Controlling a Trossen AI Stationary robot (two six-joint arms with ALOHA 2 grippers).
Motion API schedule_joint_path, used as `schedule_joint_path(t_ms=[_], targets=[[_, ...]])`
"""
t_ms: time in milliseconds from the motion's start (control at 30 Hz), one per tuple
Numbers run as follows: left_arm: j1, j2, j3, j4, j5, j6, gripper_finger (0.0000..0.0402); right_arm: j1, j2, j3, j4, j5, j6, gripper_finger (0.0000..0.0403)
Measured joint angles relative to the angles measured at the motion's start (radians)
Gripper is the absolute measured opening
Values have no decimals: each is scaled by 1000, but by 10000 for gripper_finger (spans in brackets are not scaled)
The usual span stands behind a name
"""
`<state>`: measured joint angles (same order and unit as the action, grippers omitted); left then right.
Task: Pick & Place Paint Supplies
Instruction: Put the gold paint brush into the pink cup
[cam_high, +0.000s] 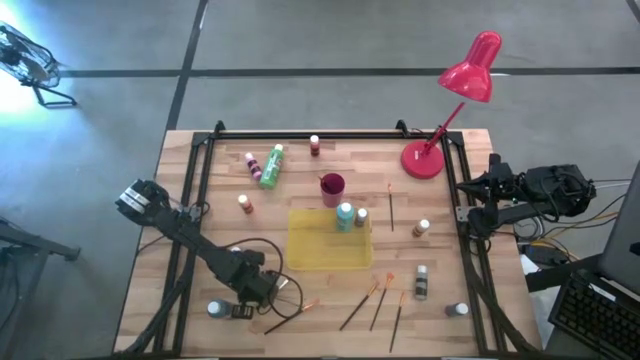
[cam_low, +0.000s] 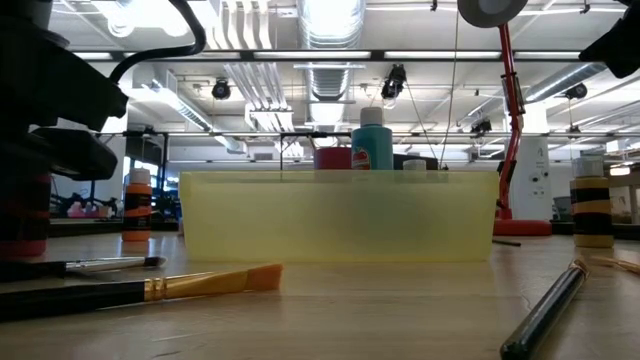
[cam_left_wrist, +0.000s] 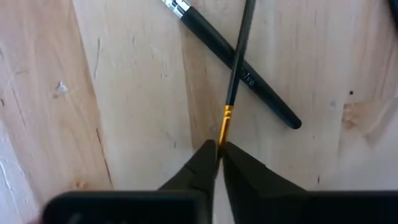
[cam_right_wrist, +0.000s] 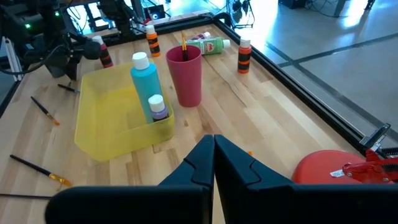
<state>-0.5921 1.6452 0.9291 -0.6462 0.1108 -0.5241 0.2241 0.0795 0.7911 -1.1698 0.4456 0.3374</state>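
Thin brush (cam_left_wrist: 238, 59) lies on bench (cam_left_wrist: 124, 93) near front-left corner, crossed over a 2nd brush (cam_left_wrist: 239, 71); left gripper (cam_left_wrist: 217, 152) pinches its gold ferrule end. Right gripper (cam_right_wrist: 213, 152) pressed together, empty, over bench's right side, w/ tray (cam_right_wrist: 106, 134) beyond

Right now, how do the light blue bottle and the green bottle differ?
The light blue bottle stands upright; the green bottle lies on its side. The blue one is inside the yellow tray; the green one rests on the bare table, beyond the magenta cup. Both have white caps.
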Motion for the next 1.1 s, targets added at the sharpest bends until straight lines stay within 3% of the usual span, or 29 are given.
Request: schedule_joint_path(t_ms=[200,400,767,1100], targets=[[2,-5,8,-22,-4,8,8,0,0,0,0,0,0,8],[8,-42,113,-174,-19,41,5,0,0,0,0,0,0,8],[36,-115,465,-426,-82,210,4,0,0,0,0,0,0,8],[150,-118,757,-610,-104,343,3,0,5,0,63,0,-12,8]])
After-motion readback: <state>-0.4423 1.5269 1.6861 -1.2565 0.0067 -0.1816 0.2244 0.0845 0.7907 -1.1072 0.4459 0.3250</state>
